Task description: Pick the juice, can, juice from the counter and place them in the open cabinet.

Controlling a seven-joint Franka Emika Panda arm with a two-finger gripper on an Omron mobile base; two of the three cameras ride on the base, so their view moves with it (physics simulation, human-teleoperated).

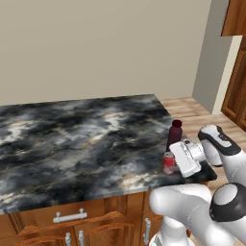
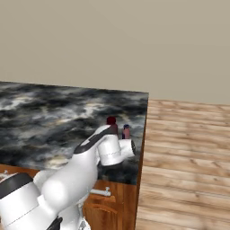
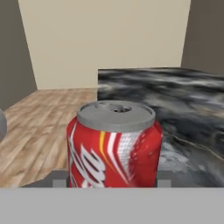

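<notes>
The light is even and soft across all three views, with no single lamp or window to trace it to. The plain beige wall is lit flatly with only a faint gradient. The black, grey and white marbled stone counter shows no glare or bright highlights. A dark patch of shadow lies on the stone beneath the white robot arm. The rendering is coarse, edges slightly soft. The small red drink can with a silver top looms close, its print blurry, its metal top matte.
</notes>
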